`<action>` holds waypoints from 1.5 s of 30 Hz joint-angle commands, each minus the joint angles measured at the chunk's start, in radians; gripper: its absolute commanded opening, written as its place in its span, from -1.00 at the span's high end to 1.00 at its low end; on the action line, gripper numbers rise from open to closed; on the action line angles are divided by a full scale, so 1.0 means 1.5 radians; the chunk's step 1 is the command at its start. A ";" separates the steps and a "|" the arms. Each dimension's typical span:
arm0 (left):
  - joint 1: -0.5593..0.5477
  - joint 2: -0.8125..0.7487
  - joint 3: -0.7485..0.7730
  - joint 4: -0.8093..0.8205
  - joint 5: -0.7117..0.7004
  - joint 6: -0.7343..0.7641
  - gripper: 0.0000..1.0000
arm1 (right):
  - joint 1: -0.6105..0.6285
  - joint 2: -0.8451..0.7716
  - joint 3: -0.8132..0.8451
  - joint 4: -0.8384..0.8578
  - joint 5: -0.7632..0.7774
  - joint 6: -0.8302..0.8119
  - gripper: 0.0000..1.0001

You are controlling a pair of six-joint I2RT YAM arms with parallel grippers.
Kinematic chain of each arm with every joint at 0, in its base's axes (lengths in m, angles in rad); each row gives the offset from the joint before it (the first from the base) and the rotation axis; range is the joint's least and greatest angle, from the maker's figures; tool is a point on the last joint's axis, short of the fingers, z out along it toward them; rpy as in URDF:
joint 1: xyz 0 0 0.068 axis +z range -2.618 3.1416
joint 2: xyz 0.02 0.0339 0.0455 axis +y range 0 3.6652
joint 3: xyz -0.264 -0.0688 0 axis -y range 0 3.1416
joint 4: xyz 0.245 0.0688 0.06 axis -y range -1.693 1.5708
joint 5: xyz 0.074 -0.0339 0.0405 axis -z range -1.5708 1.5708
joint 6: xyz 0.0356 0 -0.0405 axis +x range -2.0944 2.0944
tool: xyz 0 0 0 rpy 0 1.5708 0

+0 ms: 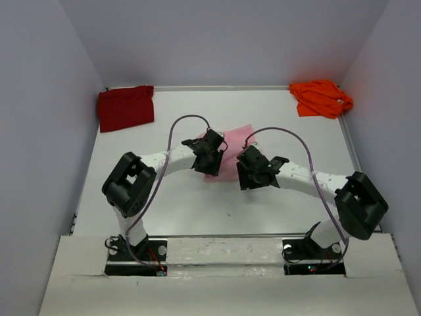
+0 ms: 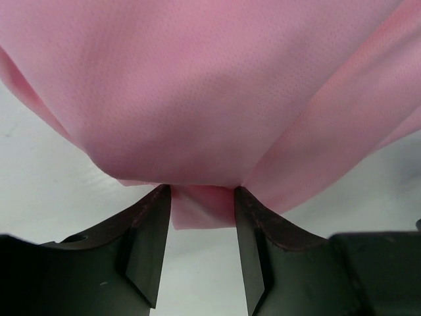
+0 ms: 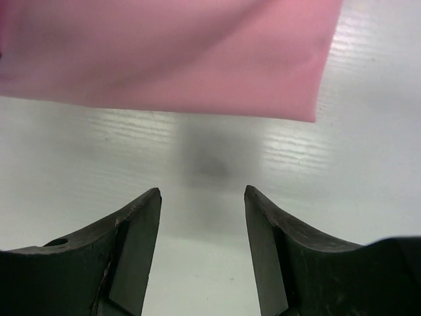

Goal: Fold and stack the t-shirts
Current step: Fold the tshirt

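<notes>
The light pink t-shirt (image 1: 233,153) lies folded small at the table's middle. My left gripper (image 1: 212,159) is at its left side, jaws open. In the left wrist view the pink cloth (image 2: 210,85) bunches against both fingertips, and a flat edge of it lies in the gap of the left gripper (image 2: 202,189). My right gripper (image 1: 248,172) hangs open just off the shirt's near right edge. Nothing is between the jaws of the right gripper (image 3: 202,191), and the pink hem (image 3: 197,59) lies ahead of it. The dark red t-shirt (image 1: 125,107) lies at the back left, the orange one (image 1: 320,97) crumpled at the back right.
White table (image 1: 197,210) boxed in by grey walls on three sides. Purple cables arch over both arms near the pink shirt. The arm bases stand at the near edge.
</notes>
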 commanded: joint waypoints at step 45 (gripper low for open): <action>-0.005 -0.133 -0.003 0.062 -0.186 -0.034 -0.08 | -0.104 0.220 0.311 0.004 0.211 -0.081 -0.23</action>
